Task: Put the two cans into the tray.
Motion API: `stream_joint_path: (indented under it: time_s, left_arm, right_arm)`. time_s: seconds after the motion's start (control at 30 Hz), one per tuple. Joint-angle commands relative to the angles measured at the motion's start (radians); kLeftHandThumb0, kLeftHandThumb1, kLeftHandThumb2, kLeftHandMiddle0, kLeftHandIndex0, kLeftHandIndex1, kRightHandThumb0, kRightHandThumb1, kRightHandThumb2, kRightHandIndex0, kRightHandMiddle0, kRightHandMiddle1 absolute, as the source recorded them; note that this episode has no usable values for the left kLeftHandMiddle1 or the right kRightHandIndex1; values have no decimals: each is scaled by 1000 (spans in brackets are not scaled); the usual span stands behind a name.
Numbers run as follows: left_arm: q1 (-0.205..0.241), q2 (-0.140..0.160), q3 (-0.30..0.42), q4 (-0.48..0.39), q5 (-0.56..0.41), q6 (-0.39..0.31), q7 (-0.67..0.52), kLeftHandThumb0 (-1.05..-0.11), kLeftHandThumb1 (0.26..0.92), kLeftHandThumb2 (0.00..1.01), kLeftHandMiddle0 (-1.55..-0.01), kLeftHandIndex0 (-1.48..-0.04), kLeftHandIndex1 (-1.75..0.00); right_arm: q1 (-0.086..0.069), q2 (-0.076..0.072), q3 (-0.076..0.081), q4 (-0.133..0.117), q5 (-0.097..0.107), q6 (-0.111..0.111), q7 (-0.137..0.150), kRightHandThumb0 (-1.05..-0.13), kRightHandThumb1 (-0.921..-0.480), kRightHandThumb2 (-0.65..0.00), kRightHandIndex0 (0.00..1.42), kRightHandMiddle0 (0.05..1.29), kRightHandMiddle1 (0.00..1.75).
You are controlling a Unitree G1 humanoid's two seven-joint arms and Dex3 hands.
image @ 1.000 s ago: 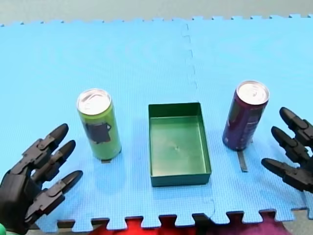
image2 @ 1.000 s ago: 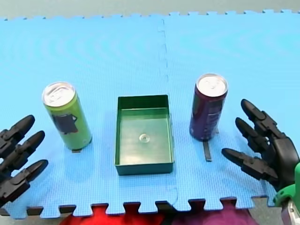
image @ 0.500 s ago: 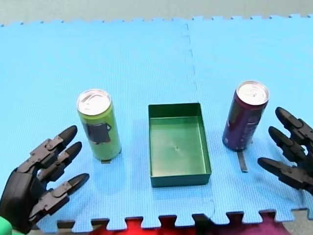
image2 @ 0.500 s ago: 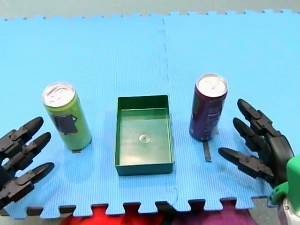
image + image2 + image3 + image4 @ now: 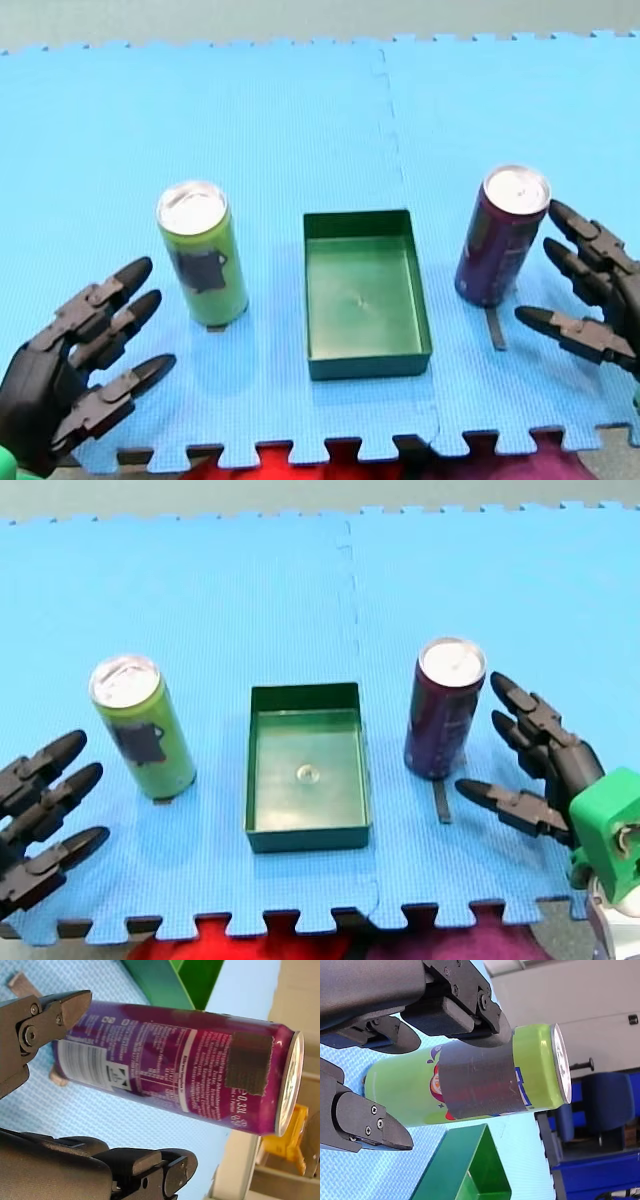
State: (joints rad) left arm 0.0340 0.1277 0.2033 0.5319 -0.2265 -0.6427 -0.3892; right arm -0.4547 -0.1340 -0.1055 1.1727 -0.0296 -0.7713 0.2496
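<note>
Flanking the tray (image 5: 368, 366): green can (image 5: 205, 262), purple can (image 5: 497, 250). Near each, my left hand (image 5: 78, 368) and right hand (image 5: 538, 772), fingers (image 5: 113, 287) uncurled, hold nothing.

A green can (image 5: 203, 252) stands upright left of my empty green tray (image 5: 365, 295); a purple can (image 5: 502, 235) stands upright to its right, both outside it.
</note>
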Motion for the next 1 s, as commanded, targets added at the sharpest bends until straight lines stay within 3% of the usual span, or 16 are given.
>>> stream_joint_path:
  time_s: [0.0, 0.17, 0.43, 0.67, 0.7, 0.73, 0.77, 0.8, 0.83, 0.87, 0.9, 0.97]
  left_arm:
    - [-5, 5, 5, 8, -6, -9, 1, -1048, 901, 24, -480, -494, -1]
    - [-12, 9, 11, 29, -12, -20, -6, -1048, 915, 25, -483, -495, -1]
    - [-32, 21, 31, 67, -42, -34, -30, -1048, 921, 32, -485, -496, -1]
    - [-35, 29, 33, 81, -38, -48, -49, -1048, 921, 54, -479, -486, 0]
    - [-37, 30, 33, 84, -38, -50, -51, -1048, 921, 59, -477, -485, 0]
    - [-39, 30, 33, 87, -38, -53, -52, -1048, 921, 63, -477, -484, 0]
    - [-40, 30, 33, 89, -38, -55, -53, -1048, 921, 67, -478, -485, -1]
    - [-42, 29, 34, 91, -39, -57, -54, -1048, 921, 74, -480, -487, -2]
    - [-43, 28, 34, 93, -41, -59, -55, -1048, 921, 80, -482, -489, -3]
    - [-44, 27, 35, 95, -42, -61, -56, -1048, 921, 84, -483, -490, -3]
    - [-46, 27, 36, 98, -43, -61, -57, -1048, 921, 89, -484, -491, -3]
    - [-50, 26, 38, 105, -47, -60, -60, -1048, 921, 95, -486, -492, -4]
  right_arm:
    - [-20, -6, 6, 13, -7, 8, -11, -1048, -762, -14, 272, 257, 0]
    - [-35, -4, 17, 18, -22, 12, -37, -1048, -764, -12, 276, 251, 0]
    - [-46, -10, 32, 21, -38, 19, -61, -1048, -792, -20, 275, 240, 0]
    - [-59, -4, 41, 15, -38, 30, -68, -1048, -855, -35, 270, 229, 0]
    - [-60, -2, 37, 15, -29, 34, -56, -1048, -862, -36, 269, 228, 0]
    - [-62, 9, 12, 13, 19, 58, 6, -1048, -867, -36, 269, 228, 0]
    - [-65, 24, -23, 8, 85, 99, 90, -1048, -870, -36, 269, 229, 1]
    - [-71, 38, -65, 0, 164, 169, 191, -1048, -872, -34, 270, 233, 2]
    - [-75, 47, -96, -6, 221, 229, 267, -1048, -871, -32, 271, 236, 4]
    - [-78, 50, -110, -12, 250, 265, 308, -1048, -866, -26, 272, 239, 5]
    - [-78, 49, -114, -16, 260, 280, 326, -1048, -862, -22, 273, 241, 6]
    - [-74, 43, -100, -25, 247, 267, 322, -1048, -859, -18, 272, 242, 6]
